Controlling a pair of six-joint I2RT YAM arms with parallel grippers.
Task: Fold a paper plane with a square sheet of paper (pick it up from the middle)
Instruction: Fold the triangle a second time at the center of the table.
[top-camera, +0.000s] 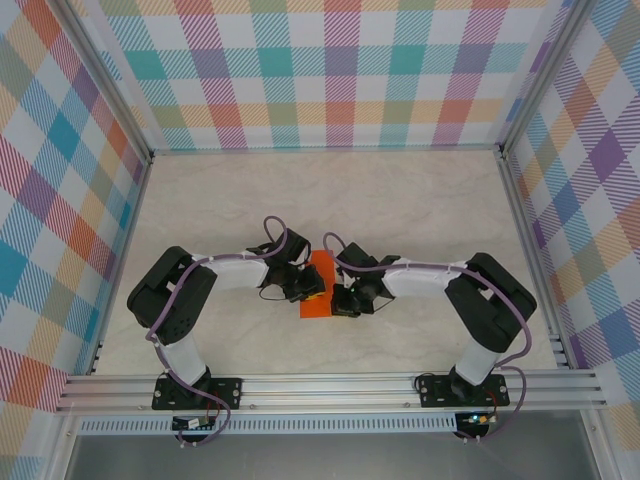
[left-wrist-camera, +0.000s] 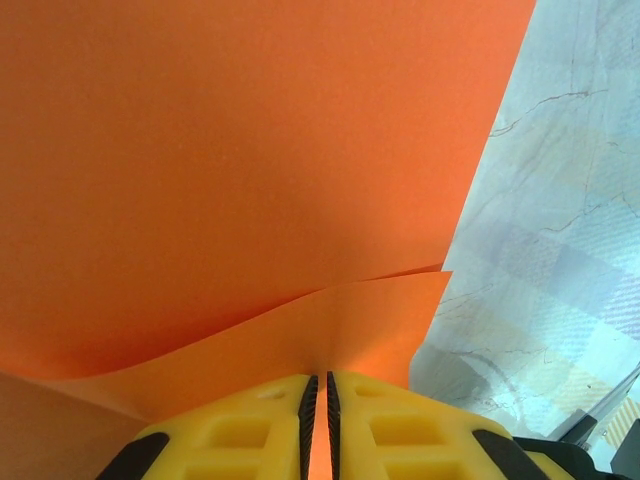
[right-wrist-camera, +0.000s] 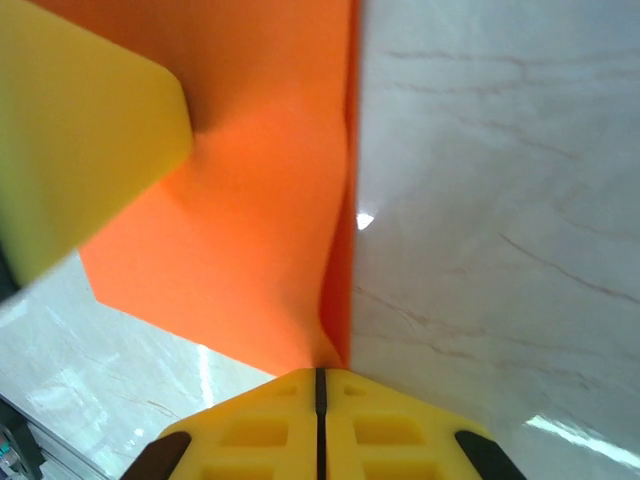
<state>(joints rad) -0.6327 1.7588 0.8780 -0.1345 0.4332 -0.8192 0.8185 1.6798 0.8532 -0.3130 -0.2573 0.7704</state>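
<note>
Square sheet of paper (top-camera: 320, 284) is mid-desk between the two arms. It is doubled over into a narrow strip in the top view, and the left wrist view shows two layers, one bowing. Left gripper (left-wrist-camera: 318, 388) sits over the nearer layer's face, with orange showing in the thin slit between its jaws. Right gripper (right-wrist-camera: 320, 375) is pressed together on the folded edge from the opposite side, likely pinning the crease while the layers get aligned. Cannot tell if the paper rests on the desk (top-camera: 420, 200) or hangs just above it. Both grippers crowd the sheet. Its far edge is free, with open desk beyond and to either side.
</note>
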